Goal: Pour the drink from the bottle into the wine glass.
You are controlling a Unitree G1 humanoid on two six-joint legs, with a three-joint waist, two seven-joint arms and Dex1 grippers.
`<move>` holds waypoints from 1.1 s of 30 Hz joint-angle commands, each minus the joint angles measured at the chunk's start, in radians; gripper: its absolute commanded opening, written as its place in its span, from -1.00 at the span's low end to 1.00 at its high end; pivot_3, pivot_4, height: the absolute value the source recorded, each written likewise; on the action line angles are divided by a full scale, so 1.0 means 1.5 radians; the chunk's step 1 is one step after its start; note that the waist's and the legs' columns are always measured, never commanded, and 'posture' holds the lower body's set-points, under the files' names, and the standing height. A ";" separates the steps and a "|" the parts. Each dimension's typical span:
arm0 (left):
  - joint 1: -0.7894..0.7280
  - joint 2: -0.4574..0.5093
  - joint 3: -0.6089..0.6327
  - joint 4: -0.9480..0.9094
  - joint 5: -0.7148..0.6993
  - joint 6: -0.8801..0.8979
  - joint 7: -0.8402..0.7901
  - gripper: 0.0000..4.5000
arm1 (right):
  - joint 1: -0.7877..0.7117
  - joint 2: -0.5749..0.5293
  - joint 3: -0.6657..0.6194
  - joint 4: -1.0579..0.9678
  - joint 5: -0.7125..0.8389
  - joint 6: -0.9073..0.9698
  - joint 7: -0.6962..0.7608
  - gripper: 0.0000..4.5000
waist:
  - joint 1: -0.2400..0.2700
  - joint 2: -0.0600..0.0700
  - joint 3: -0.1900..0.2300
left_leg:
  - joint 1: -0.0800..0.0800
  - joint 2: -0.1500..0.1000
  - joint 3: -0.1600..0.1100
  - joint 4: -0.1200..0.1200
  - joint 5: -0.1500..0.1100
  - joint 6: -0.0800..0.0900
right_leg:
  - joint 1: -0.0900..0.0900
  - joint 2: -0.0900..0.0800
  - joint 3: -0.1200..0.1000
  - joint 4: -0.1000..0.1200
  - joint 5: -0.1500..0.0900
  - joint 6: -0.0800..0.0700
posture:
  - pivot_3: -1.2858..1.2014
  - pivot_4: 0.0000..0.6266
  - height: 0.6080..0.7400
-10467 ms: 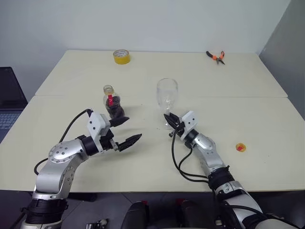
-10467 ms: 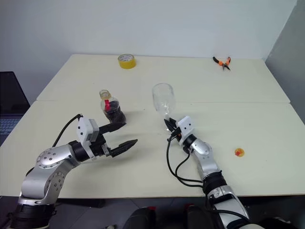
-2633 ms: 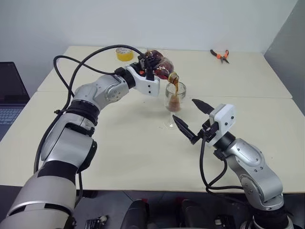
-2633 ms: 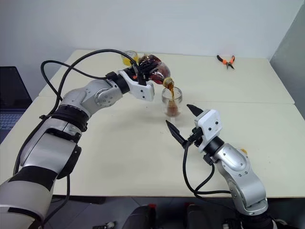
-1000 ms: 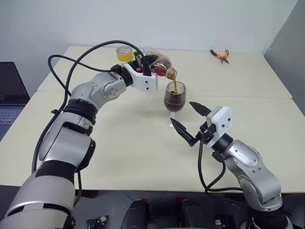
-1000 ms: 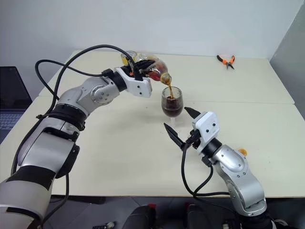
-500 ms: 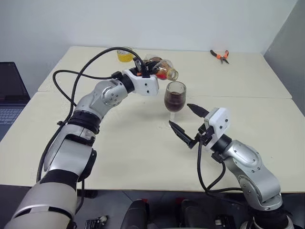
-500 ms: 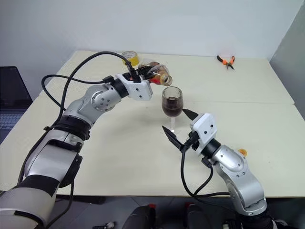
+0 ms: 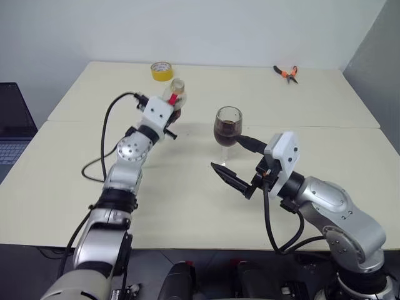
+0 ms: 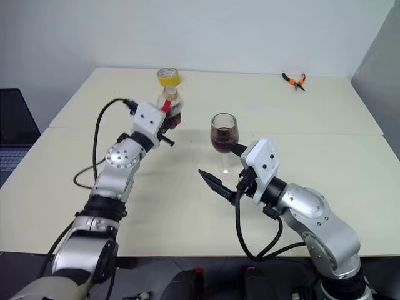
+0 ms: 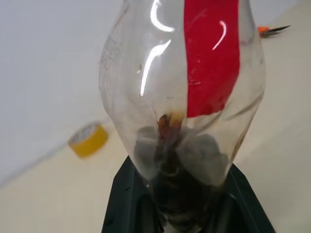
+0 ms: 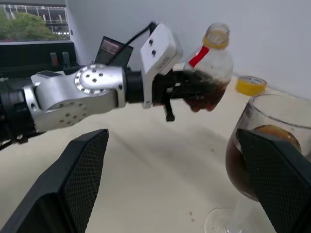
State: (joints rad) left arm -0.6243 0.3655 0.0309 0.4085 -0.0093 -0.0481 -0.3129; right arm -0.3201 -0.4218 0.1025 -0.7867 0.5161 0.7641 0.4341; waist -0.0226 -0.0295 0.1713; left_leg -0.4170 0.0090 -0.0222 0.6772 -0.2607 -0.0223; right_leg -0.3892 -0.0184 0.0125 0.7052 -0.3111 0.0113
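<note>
Moved: your left pincer [image 10: 167,120] has swung the bottle [image 10: 167,105] upright, away from the wine glass [image 10: 224,139].
Left pincer: clamped on the bottle.
Right pincer [image 10: 224,167]: spread wide, empty, flanking the glass stem.
Drink [image 10: 224,139]: half-fills the glass on the desk [image 10: 312,112].

Bright, even indoor light, soft shadows

Head views are sharp, with faint shadows on the pale table [image 9: 187,206]. In the left wrist view the close bottle [image 11: 182,97] carries white glare streaks; the tape roll [image 11: 88,140] behind it is blurred.
</note>
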 commanded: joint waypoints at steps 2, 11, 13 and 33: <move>0.039 -0.035 0.065 -0.083 -0.062 0.059 0.048 -0.75 | -0.020 -0.019 0.001 -0.025 0.018 0.008 0.012 1.00 | 0.001 0.000 0.000 | 0.000 0.000 0.000 0.000 0.000 0.001 | 0.000 0.000 0.000 0.000 0.000 0.000 | 0.03 -0.52 1.00; 0.027 -0.061 0.124 0.004 -0.084 0.056 0.113 -0.75 | -0.054 -0.024 0.029 0.014 0.009 0.017 0.018 1.00 | 0.004 -0.001 -0.001 | 0.000 0.000 0.000 0.000 -0.001 0.001 | 0.000 0.000 0.000 0.000 0.000 0.000 | 0.03 -0.52 1.00; 0.012 -0.060 0.126 0.042 -0.079 0.048 0.119 -0.75 | -0.063 -0.022 0.036 0.030 0.006 0.016 0.022 1.00 | 0.003 -0.001 -0.001 | 0.000 0.000 0.000 0.000 -0.001 0.002 | 0.000 0.000 0.000 0.000 0.000 0.000 | 0.03 -0.52 1.00; 0.010 -0.059 0.122 0.079 -0.096 0.024 0.081 0.43 | -0.058 -0.001 0.032 0.032 0.018 0.026 0.002 1.00 | 0.005 -0.001 -0.001 | 0.000 0.000 0.000 0.000 -0.001 0.001 | 0.000 0.000 0.000 0.000 0.000 0.000 | 0.03 -0.52 1.00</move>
State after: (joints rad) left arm -0.6151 0.2748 0.2126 0.5843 -0.1381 -0.0223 -0.1837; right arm -0.4055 -0.4328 0.1773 -0.7011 0.5232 0.8026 0.4474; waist -0.0146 -0.0315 0.1701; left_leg -0.4167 0.0088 -0.0224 0.6775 -0.2620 -0.0202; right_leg -0.3889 -0.0185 0.0124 0.7054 -0.3110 0.0113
